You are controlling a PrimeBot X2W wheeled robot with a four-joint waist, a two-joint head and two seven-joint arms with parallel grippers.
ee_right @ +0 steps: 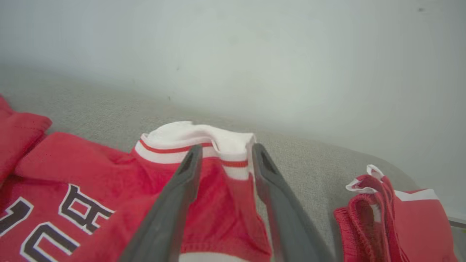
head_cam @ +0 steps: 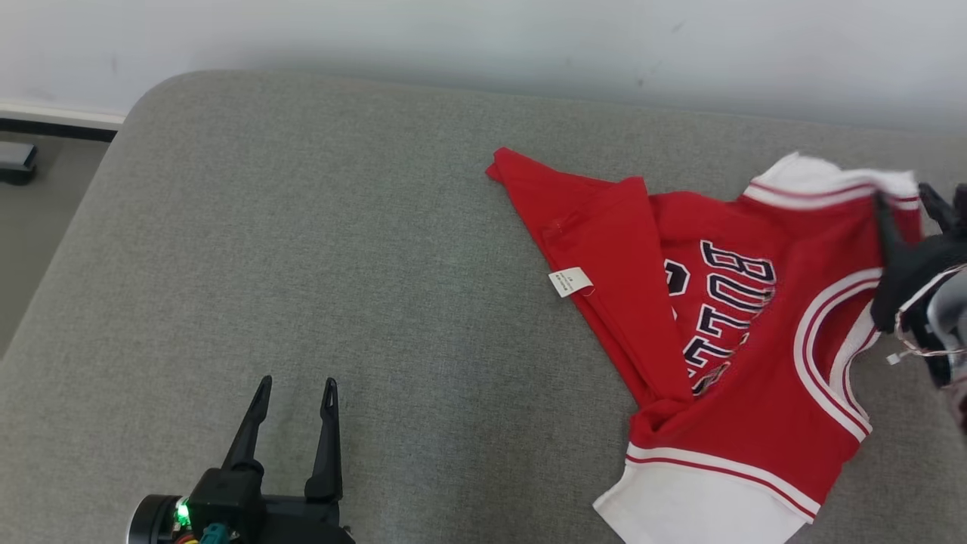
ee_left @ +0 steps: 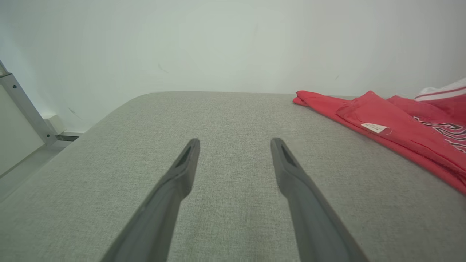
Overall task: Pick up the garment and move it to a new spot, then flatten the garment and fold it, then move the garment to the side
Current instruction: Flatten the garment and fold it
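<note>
Grey cushion point(head_cam: 302, 264) against a white wall point(head_cam: 453, 38). You've got the jersey point(head_cam: 755, 363) crumpled on the cushion's right half, one side folded over, tag point(head_cam: 570, 282) showing. Your right gripper point(ee_right: 226, 147) is at its far right edge, fingers half apart, straddling the white-trimmed strap point(ee_right: 218, 140). Cloth bunches between them; can't tell if it's pinched. Your left gripper point(head_cam: 296, 384) hovers wide, holding nothing, well apart from the jersey.

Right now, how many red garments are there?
2. The jersey lies on the cushion's right half; a bunched one sits beside it in the right wrist view. More may be hidden.
</note>
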